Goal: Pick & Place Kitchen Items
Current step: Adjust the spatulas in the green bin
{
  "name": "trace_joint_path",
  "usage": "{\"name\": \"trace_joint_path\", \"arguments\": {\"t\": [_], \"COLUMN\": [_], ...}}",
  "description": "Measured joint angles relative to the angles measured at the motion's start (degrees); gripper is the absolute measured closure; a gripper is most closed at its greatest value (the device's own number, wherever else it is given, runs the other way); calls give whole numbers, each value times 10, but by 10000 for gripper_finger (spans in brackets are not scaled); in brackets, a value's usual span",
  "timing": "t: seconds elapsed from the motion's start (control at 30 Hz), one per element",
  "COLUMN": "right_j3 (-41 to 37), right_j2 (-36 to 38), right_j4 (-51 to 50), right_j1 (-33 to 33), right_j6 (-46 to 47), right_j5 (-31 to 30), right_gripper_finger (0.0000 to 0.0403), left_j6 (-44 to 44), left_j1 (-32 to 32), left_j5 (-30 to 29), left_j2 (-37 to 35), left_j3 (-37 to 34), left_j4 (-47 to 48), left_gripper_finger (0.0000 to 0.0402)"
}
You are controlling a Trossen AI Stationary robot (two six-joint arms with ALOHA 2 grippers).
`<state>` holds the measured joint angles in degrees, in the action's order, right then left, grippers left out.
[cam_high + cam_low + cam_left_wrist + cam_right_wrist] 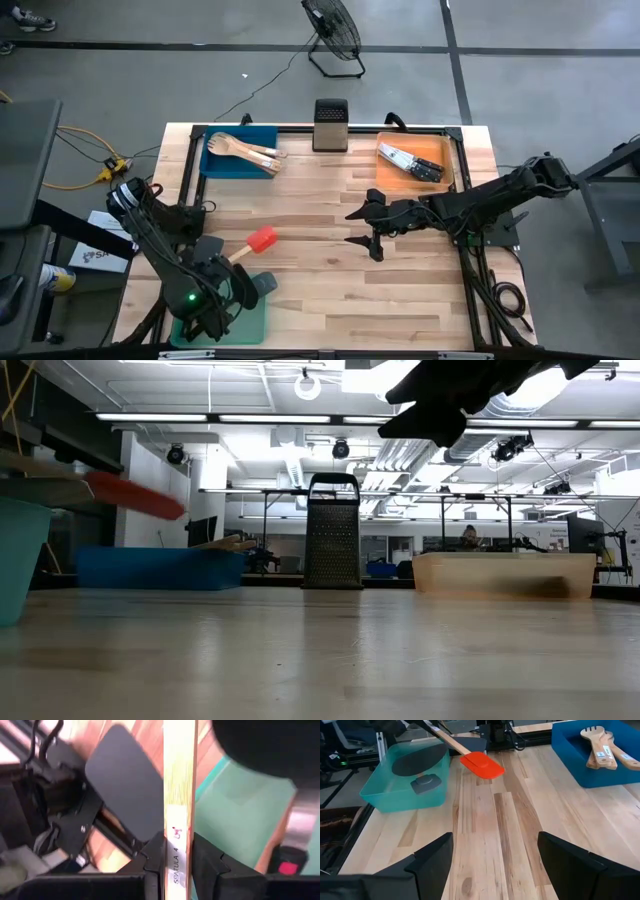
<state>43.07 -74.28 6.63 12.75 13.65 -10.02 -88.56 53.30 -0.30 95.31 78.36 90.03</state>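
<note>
The left hand (pixel 177 862) pinches the red spatula (pixel 260 241) by its wooden handle, lifted near the desk's front-left corner; next, lowering it into the green tray (pixel 380 795) (right hand (pixel 368 228) spread, waiting mid-desk).

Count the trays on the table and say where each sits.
3: blue tray at the far left, orange tray at the far right, green tray at the near left corner.

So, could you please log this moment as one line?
left end effector: shut on red spatula handle, above green tray | right end effector: open, empty, mid-table
</note>
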Motion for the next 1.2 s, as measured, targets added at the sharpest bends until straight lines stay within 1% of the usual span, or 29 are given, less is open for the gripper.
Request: {"name": "trace_joint_path", "arguments": {"t": [0.23,0.4,0.5,0.6,0.67,0.77,0.93,1.0,1.07,1.1,1.2], "right_j3": [0,0,0,0,0,0,0,0,0,0,0], "right_j2": [0,0,0,0,0,0,0,0,0,0,0], "right_j4": [0,0,0,0,0,0,0,0,0,0,0], "right_j1": [0,0,0,0,0,0,0,0,0,0,0], "right_j6": [0,2,2,2,2,2,16,16,16,16,16], "right_j5": [0,0,0,0,0,0,0,0,0,0,1], "right_gripper_finger": [120,120,120,120,120,120,120,120,120,120,120], "left_j6": [37,77,83,102,97,41,-69,-106,-143,-163,-205], "left_j1": [0,21,54,104,140,184,233,244,250,251,251], "left_j5": [-61,-102,-130,-166,-193,-220,-240,-244,-278,-286,-286], "left_j2": [0,0,0,1,2,5,21,35,50,57,85], "left_j3": [32,62,75,77,77,77,72,71,71,71,71], "left_j4": [0,0,-2,-38,-51,-51,-46,-48,-49,-52,-61], "left_gripper_finger": [345,345,345,345,345,345,345,345,345,345,345]}}
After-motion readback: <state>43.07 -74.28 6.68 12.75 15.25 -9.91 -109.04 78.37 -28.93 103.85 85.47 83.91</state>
